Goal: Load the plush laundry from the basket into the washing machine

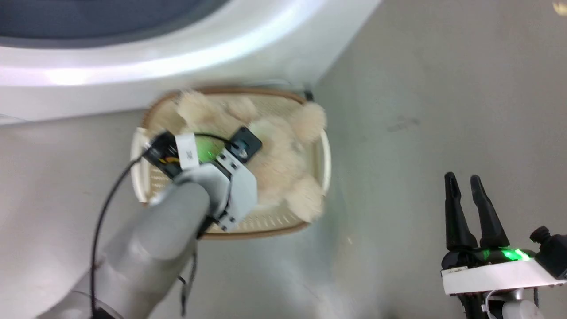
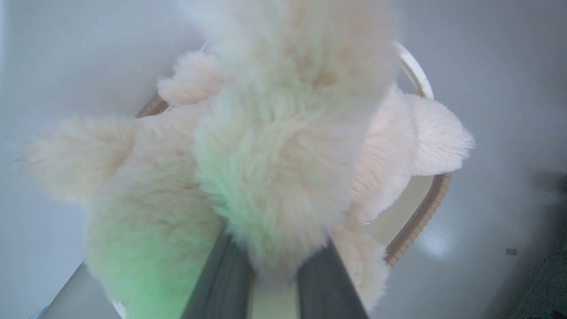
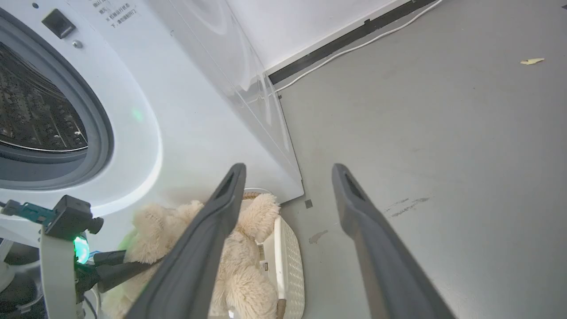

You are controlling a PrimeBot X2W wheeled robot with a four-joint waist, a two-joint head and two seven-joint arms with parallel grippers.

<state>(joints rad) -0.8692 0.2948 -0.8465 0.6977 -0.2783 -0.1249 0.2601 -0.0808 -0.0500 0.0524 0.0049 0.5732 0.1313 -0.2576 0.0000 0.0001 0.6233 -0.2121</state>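
Note:
The plush laundry (image 1: pixel 279 150) is a shaggy cream bundle spread over the basket (image 1: pixel 148 179), which stands on the floor right against the washing machine (image 1: pixel 177 57). In the left wrist view my left gripper (image 2: pixel 274 266) is shut on a thick tuft of the plush laundry (image 2: pixel 283 146), with the brown basket rim (image 2: pixel 421 212) beneath it. My right gripper (image 1: pixel 463 179) hangs open over bare floor to the basket's right, holding nothing. In the right wrist view the right gripper (image 3: pixel 289 170) frames the plush laundry (image 3: pixel 248 266), the basket (image 3: pixel 288 261) and the washing machine (image 3: pixel 186 110) with its open porthole.
Grey floor (image 1: pixel 443 110) stretches to the right of the basket and machine. A white cable (image 3: pixel 354 44) runs along the wall's dark skirting. A small pale scrap (image 3: pixel 531 61) lies on the floor far off.

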